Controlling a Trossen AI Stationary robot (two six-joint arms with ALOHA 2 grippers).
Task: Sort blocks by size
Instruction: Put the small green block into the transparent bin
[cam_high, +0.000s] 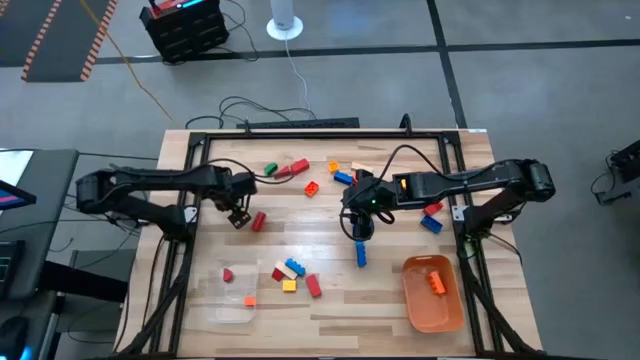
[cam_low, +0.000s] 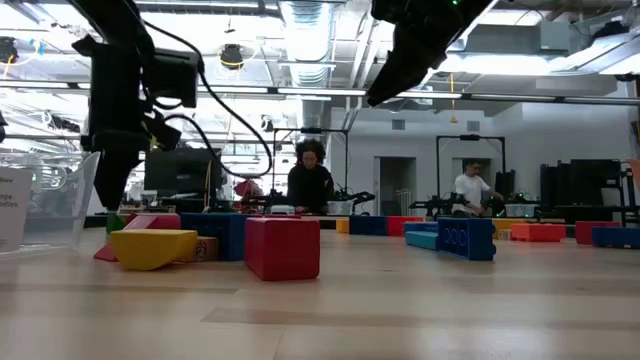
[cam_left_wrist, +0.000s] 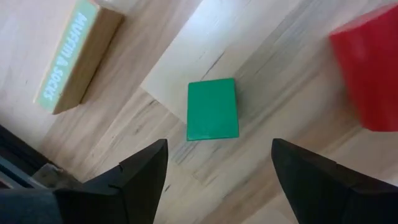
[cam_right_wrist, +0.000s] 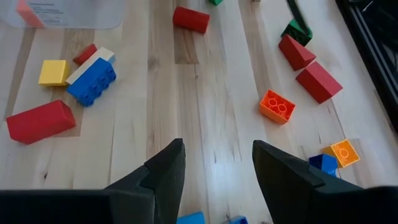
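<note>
Blocks are all over the wooden table (cam_high: 330, 300). Mix of short cube-ish ones and longer bars, in red, blue, yellow, orange and green. A little cluster (cam_high: 293, 277) sits around 6 o'clock from table centre: blue, yellow, red pieces. Another bunch is up around 12. The clear plastic tray (cam_high: 235, 300) at about 7 o'clock has a small red block (cam_high: 228, 275) and a small orange one (cam_high: 249, 300) in it. The orange tray (cam_high: 433, 292) at about 5 o'clock holds one long orange brick (cam_high: 437, 283).

Left gripper (cam_left_wrist: 214, 171) hangs over the left side, fingers spread apart and empty, with a plain green block (cam_left_wrist: 212, 109) lying flat right in front of it. Right gripper (cam_right_wrist: 214, 168) is above the middle-right, fingers parted, holding nothing, a blue bar (cam_high: 360, 254) just below it.
</note>
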